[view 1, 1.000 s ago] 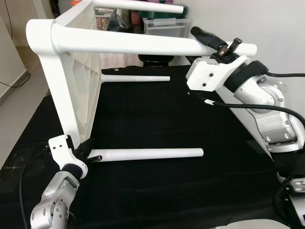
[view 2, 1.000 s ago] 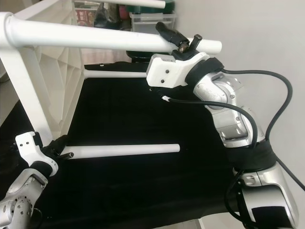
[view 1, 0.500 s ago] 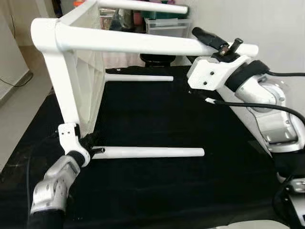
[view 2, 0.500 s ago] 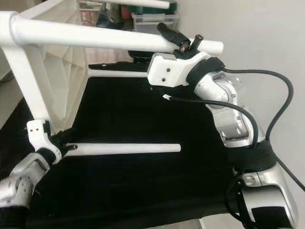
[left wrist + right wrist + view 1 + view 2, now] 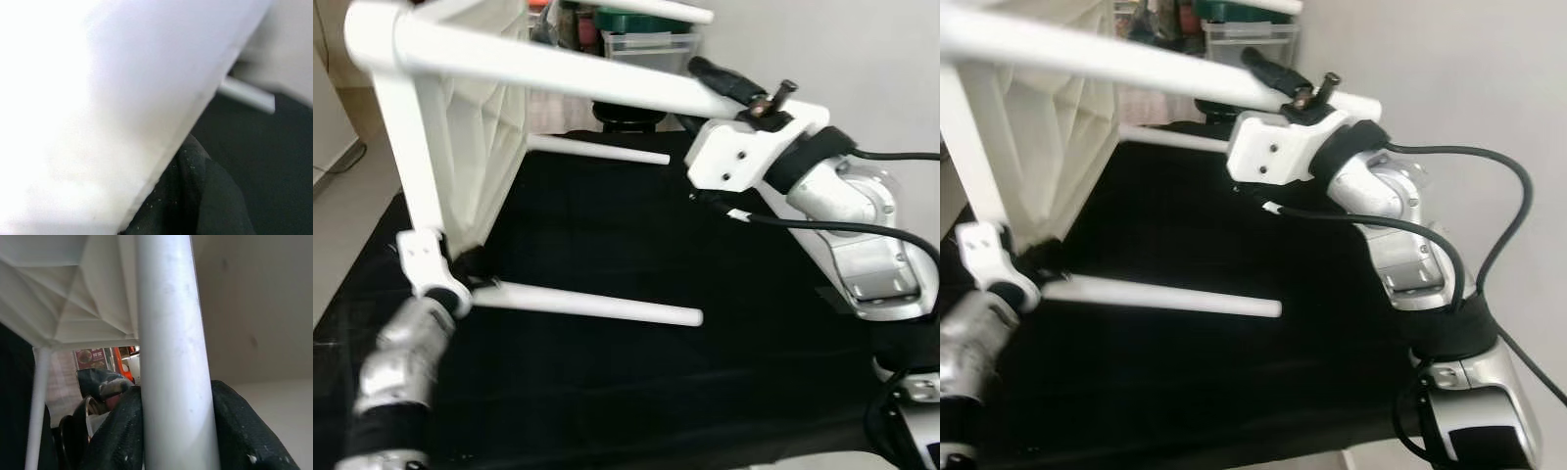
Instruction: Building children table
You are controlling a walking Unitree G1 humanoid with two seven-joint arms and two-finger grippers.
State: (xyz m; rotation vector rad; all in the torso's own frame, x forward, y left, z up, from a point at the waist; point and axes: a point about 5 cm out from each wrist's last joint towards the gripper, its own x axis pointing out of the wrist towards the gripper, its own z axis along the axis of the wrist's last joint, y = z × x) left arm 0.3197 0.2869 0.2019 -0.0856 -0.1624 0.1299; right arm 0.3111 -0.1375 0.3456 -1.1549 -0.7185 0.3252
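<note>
A white children's table (image 5: 460,117) lies on its side on a black mat, legs pointing right. My right gripper (image 5: 744,93) is shut on the upper near leg (image 5: 558,69) close to its free end. In the right wrist view both black fingers (image 5: 117,431) press against that leg (image 5: 168,357). My left gripper (image 5: 468,277) sits at the base of the lower near leg (image 5: 597,304), beside the tabletop's bottom corner. The left wrist view has a blurred white surface (image 5: 98,122) very close. The far lower leg (image 5: 607,153) lies behind.
The black mat (image 5: 607,392) covers the worktop under the table. Clear storage boxes (image 5: 646,44) and clutter stand at the back. A white wall (image 5: 862,59) rises on the right, and pale floor (image 5: 342,225) lies to the left. A black cable (image 5: 822,225) loops along my right arm.
The table has tilted: the lower near leg now slopes down to the right. My left gripper has risen and moved left with the leg's base. My right gripper keeps its hold.
</note>
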